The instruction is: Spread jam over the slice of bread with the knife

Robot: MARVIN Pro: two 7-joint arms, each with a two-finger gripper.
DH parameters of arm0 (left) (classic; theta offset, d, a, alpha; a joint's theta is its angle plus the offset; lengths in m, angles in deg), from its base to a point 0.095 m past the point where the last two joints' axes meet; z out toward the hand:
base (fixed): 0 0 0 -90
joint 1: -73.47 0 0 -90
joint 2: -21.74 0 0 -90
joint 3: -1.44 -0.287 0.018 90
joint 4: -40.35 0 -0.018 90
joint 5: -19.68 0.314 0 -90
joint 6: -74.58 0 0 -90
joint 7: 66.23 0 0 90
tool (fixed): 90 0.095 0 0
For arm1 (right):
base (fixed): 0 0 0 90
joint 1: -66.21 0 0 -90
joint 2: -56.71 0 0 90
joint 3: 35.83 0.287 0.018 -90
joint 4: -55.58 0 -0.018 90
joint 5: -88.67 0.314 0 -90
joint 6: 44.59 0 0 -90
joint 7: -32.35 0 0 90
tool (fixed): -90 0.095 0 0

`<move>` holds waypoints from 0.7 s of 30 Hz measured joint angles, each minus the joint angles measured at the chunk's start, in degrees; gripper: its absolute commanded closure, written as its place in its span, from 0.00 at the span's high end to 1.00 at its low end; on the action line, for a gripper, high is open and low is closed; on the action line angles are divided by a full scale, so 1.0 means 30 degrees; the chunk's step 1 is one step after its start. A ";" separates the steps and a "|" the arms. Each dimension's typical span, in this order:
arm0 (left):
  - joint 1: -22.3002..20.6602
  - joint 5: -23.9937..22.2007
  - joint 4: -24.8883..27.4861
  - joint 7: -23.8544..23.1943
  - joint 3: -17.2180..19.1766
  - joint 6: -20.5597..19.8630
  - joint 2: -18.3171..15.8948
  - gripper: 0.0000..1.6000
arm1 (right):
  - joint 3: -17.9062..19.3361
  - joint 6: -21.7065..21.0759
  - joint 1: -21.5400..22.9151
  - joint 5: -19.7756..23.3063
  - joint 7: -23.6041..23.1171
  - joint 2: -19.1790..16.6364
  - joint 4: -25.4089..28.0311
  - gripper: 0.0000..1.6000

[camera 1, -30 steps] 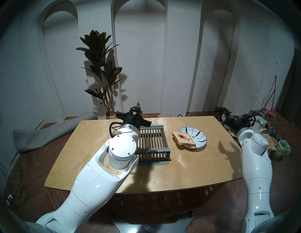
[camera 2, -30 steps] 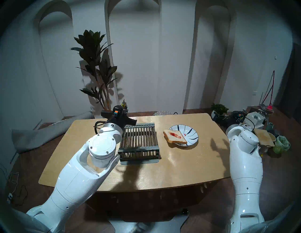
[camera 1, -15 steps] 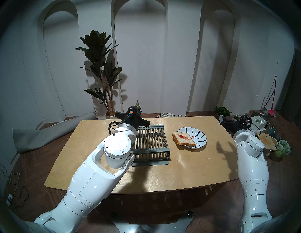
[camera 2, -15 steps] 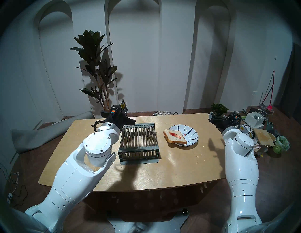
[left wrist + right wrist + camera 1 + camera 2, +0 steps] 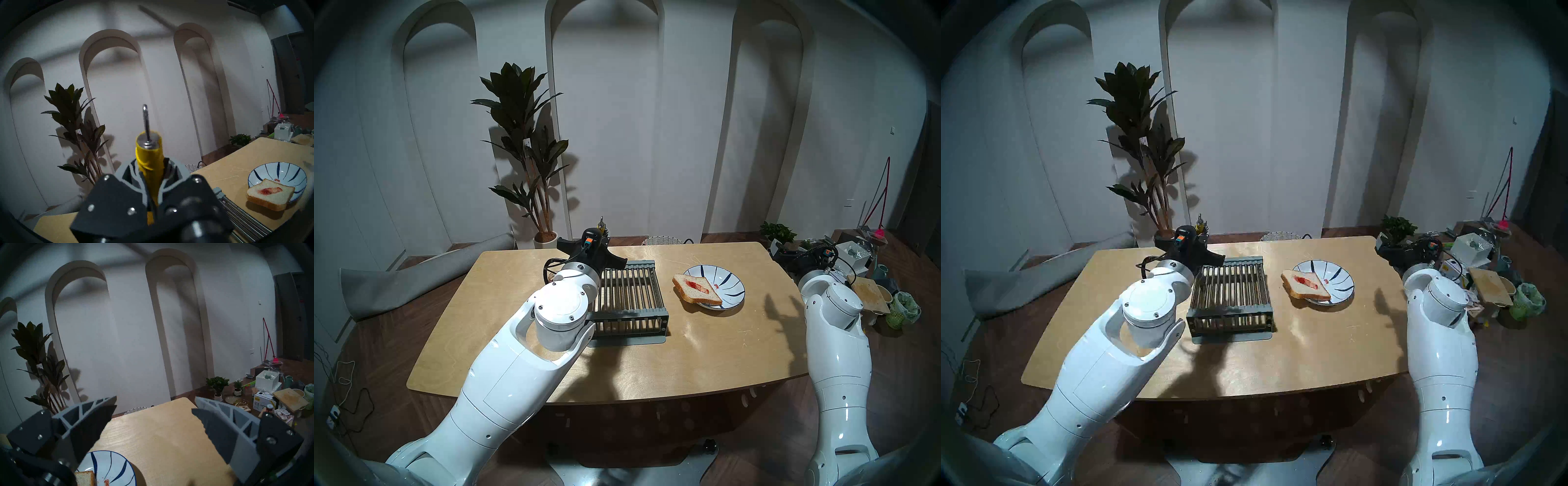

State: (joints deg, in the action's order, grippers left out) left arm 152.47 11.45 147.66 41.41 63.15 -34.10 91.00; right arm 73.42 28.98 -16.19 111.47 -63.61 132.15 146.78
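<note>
My left gripper (image 5: 149, 171) is shut on the knife's (image 5: 149, 152) yellow handle. The short silver blade points up and away, above the table's far left and behind the grey rack (image 5: 629, 295). The head view shows the knife (image 5: 601, 224) just past my left wrist. The slice of bread (image 5: 696, 289) lies on the left side of a white plate with blue stripes (image 5: 732, 282), overhanging its rim. A streak of red jam (image 5: 698, 284) runs across the bread, and a red spot sits on the plate beside it. My right gripper (image 5: 154, 405) hangs open and empty over the table's right edge, right of the plate.
The rack stands mid-table between my left arm and the plate. A tall potted plant (image 5: 524, 142) stands behind the table. Boxes, small plants and a wooden board (image 5: 870, 293) clutter the floor at the right. A wicker basket (image 5: 661, 241) sits behind the far edge.
My left gripper has dipped slightly with the knife, still shut on it. My right arm has shifted only slightly, still near the table's right edge. Bread and plate have not moved.
</note>
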 measured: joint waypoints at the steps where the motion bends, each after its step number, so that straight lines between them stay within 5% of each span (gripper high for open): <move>1: -0.0038 0.0016 -0.0264 -0.0038 -0.0016 0.0062 0.0041 0.00 | 0.0000 -0.0009 -0.0008 -0.0012 0.0030 0.0028 0.0057 1.00; 21: -0.0414 -0.0007 -0.3401 -0.0705 -0.0128 0.1294 0.0936 0.00 | 0.0162 -0.0304 -0.0307 0.0155 0.0217 0.0345 0.0984 1.00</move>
State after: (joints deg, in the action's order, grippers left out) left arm 151.23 11.43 137.46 39.30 62.77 -30.22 93.81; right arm 73.90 28.07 -17.11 111.94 -62.96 133.18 149.73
